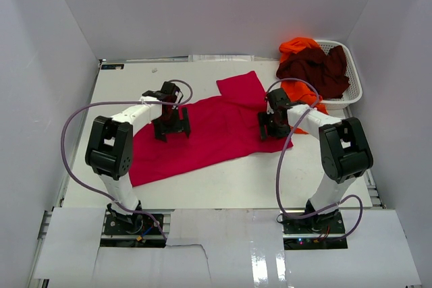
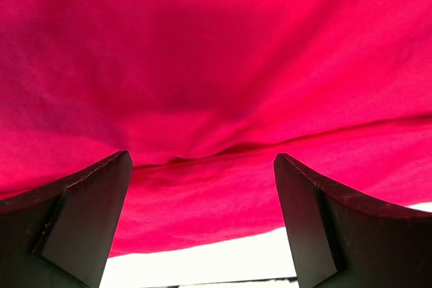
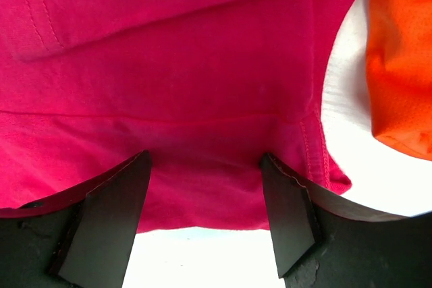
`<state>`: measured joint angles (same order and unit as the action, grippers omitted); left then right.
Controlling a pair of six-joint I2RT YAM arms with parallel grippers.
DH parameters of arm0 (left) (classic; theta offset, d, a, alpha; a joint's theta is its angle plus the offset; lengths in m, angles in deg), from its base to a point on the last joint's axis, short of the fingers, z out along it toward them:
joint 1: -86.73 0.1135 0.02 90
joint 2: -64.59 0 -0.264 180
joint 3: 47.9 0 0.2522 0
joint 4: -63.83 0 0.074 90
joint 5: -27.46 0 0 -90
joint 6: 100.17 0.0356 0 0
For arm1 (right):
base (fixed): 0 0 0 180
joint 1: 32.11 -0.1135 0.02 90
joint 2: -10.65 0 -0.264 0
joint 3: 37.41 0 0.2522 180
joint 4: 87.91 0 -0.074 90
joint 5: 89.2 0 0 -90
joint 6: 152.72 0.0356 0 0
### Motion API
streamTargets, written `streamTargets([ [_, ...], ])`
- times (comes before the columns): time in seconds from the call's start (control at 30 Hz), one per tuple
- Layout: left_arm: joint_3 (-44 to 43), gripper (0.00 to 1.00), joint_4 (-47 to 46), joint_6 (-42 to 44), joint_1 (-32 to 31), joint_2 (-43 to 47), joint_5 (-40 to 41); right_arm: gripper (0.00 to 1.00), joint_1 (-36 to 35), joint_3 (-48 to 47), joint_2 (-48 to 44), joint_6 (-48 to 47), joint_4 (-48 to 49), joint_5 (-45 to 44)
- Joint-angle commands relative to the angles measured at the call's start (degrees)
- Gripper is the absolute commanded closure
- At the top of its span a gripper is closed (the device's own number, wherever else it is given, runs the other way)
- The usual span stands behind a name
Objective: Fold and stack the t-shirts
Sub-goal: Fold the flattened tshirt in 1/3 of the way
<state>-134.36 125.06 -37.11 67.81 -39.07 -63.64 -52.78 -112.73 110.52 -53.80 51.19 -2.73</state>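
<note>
The crimson-red t-shirt [image 1: 202, 133] lies spread across the middle of the table, one sleeve pointing to the back. My left gripper [image 1: 172, 129] is open just over its left-centre part; red cloth [image 2: 216, 85] fills that wrist view. My right gripper [image 1: 275, 128] is open over the shirt's right edge, its hem [image 3: 202, 193] between the jaws. The orange t-shirt [image 1: 307, 96] lies partly under the dark maroon t-shirt [image 1: 314, 69] at the basket, and its edge shows in the right wrist view [image 3: 401, 72].
A white mesh laundry basket [image 1: 352, 92] stands at the back right corner with the maroon and orange shirts spilling from it. White walls enclose the table on three sides. Bare white table [image 1: 256, 183] lies in front of the red shirt.
</note>
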Motion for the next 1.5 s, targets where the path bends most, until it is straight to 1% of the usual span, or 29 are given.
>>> streamTargets([
  [0.0, -2.0, 0.02, -0.8, 0.9, 0.0, -0.4, 2.2, 0.28, -1.4, 0.6, 1.8, 1.7, -2.6, -2.4],
  [0.13, -2.9, 0.02, -0.7, 1.6, -0.1, -1.6, 2.6, 0.28, -3.3, 3.1, 1.1, 4.2, -4.8, -4.2],
  [0.17, -3.0, 0.02, -0.7, 2.1, 0.0, -1.7, 3.2, 0.28, -4.5, 3.9, 0.1, 5.0, -5.8, -5.6],
  [0.3, -3.2, 0.03, 0.1, 3.2, 0.2, -2.2, 6.3, 0.28, -6.3, 8.1, -2.4, 8.6, -8.4, -6.1],
  [0.57, -3.2, 0.02, 0.3, 4.0, 2.9, -2.2, 8.9, 0.28, -12.3, 13.3, -7.7, 16.3, -14.9, -8.4],
  [0.73, -3.2, 0.02, 0.3, 4.9, 3.3, -2.8, 10.4, 0.25, -12.6, 15.3, -11.1, 17.9, -19.7, -10.5],
  [0.87, -3.8, 0.02, 0.4, 5.1, 3.9, -3.6, 11.2, 0.25, -13.2, 17.3, -12.1, 18.7, -21.1, -10.0],
  [0.97, -4.0, 0.02, 0.4, 5.0, 4.1, -3.8, 10.9, 0.25, -13.5, 15.9, -13.8, 19.4, -21.2, -11.5],
  [1.07, -4.6, 0.02, 0.6, 4.8, 4.2, -4.1, 10.9, 0.24, -13.7, 12.1, -15.8, 18.8, -21.8, -13.6],
  [1.3, -7.3, 0.03, 1.9, 4.1, 4.2, -3.0, 10.2, 0.25, -16.0, 2.0, -16.7, 16.2, -24.5, -17.6],
  [1.37, -7.5, 0.03, 2.2, 4.0, 4.2, -2.4, 10.1, 0.25, -17.1, 0.1, -17.0, 14.9, -23.9, -18.0],
  [1.47, -7.4, 0.03, 2.7, 3.7, 4.2, -1.8, 10.0, 0.25, -18.4, -0.1, -17.3, 12.0, -20.9, -16.0],
])
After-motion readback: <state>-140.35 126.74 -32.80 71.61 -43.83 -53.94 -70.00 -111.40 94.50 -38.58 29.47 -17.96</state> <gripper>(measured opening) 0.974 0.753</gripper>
